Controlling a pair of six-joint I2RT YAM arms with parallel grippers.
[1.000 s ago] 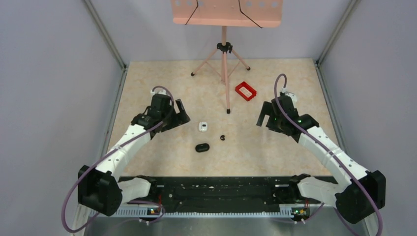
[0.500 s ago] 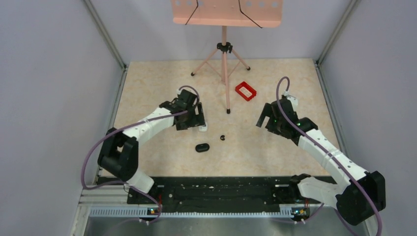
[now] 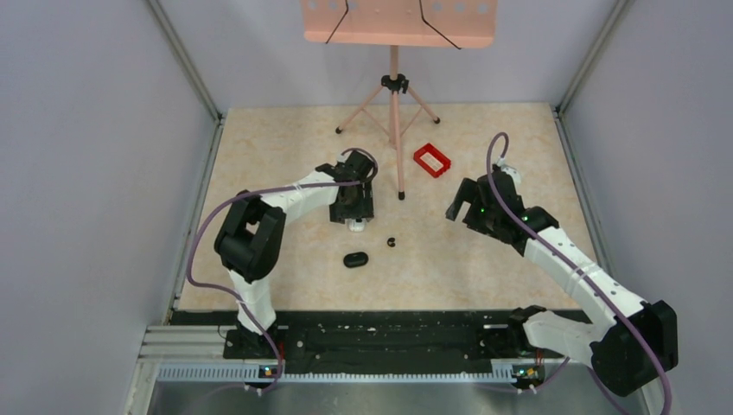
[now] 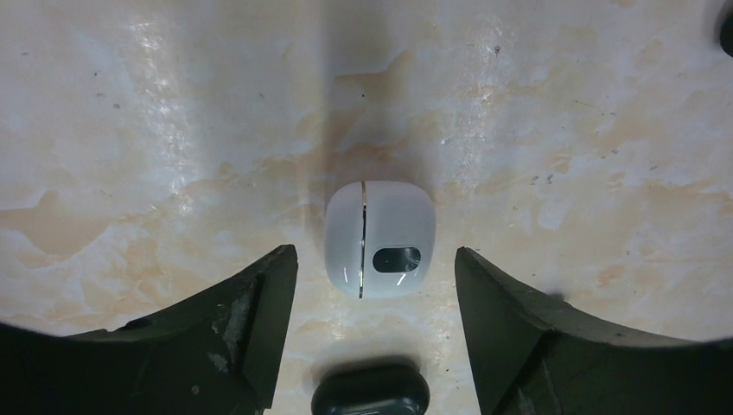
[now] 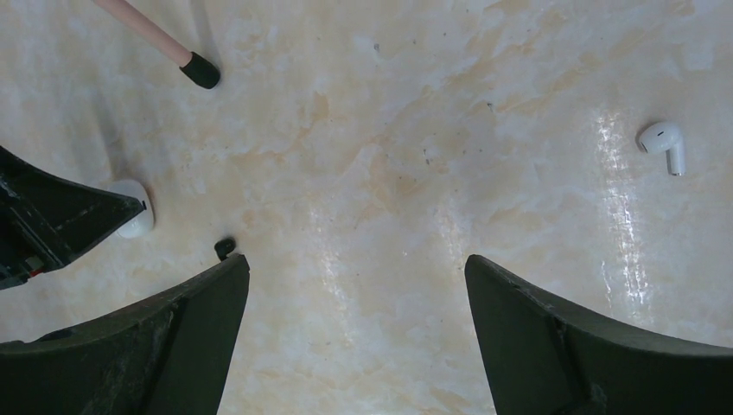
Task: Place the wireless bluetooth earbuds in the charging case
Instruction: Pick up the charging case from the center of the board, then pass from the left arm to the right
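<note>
The black oval charging case lies shut on the table, and shows at the bottom edge of the left wrist view. A tiny black earbud lies loose to its right; in the right wrist view it sits just beyond my left fingertip. My left gripper hangs open over a small white rounded-square case, a finger on either side with gaps. My right gripper is open over bare table, right of the earbud.
A red rectangular frame lies at the back right. A pink stand's legs spread behind, one foot near the left gripper. A loose white stemmed earbud lies on the table. Grey walls close in both sides.
My left arm swung right from the table's left side to over the white case, and its jaws have narrowed a little. The right arm barely moved.
</note>
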